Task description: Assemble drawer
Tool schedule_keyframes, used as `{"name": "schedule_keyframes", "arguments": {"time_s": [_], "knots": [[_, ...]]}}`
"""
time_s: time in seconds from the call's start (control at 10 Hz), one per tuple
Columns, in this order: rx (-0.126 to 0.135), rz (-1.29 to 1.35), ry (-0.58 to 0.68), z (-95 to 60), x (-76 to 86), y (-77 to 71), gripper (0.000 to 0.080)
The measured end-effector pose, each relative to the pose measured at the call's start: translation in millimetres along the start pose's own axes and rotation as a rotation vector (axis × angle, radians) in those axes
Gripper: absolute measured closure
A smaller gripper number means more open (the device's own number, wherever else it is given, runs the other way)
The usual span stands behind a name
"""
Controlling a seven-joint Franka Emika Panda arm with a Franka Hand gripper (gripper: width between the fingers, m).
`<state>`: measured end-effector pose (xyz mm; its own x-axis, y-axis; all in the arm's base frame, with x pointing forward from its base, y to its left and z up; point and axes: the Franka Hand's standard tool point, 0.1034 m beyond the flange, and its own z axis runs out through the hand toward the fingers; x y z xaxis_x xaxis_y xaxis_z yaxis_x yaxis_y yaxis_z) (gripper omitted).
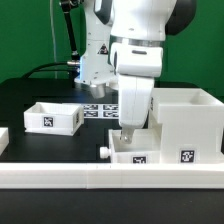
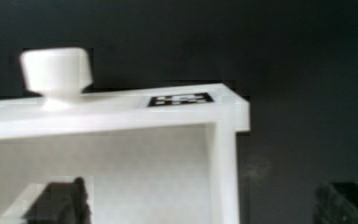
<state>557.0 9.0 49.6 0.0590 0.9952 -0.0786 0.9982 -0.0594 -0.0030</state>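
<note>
While looking across the black surface from beyond its near edge, finds the white arm hanging straight down at the middle. Has the jaws low over a small knobbed tray of the drawer, just inside the near edge and close against the long white rail bordering it, knob toward the exterior view's left. Cannot tell the jaws' state from this side — hidden behind the wrist housing. Places the drawer's large hollow shell at the near corner on the exterior view's right, just beside the tray, a square tag on its near face. Puts the second tray toward the edge on the exterior view's left, well apart from the arm. Catches the marker board lying flat behind the arm, nearer the far edge.

Turning to the wrist view, looks down on one corner of the tray under the arm. Shows the rounded knob standing out from one wall, a tag beside it. Finds the jaws wide apart — one dark fingertip over the tray's hollow, the other fingertip over bare surface past the side wall, with that wall between them. Cannot confirm contact with the tray.
</note>
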Motion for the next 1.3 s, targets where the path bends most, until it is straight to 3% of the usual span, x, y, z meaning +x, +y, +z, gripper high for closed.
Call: {"name": "schedule_keyframes", "arguments": {"time_s": [0.2,0.3,0.5,0.8,0.9,1.3], "knots": [[-0.015,-0.024,-0.008,-24.2,-23.4,11.3,0.0155],[-0.018,-0.032,-0.008,-26.5,-37.4,15.8,0.015],[-0.013,-0.026,-0.002,-24.1,-36.7,13.8,0.015],[0.001,-0.084,0.112,-12.1,-68.8,31.5,0.015],[0.0,-0.104,0.147,-8.1,-73.0,38.9,0.015],[0.029,-0.08,0.234,7.1,-83.2,41.9,0.015]]}}
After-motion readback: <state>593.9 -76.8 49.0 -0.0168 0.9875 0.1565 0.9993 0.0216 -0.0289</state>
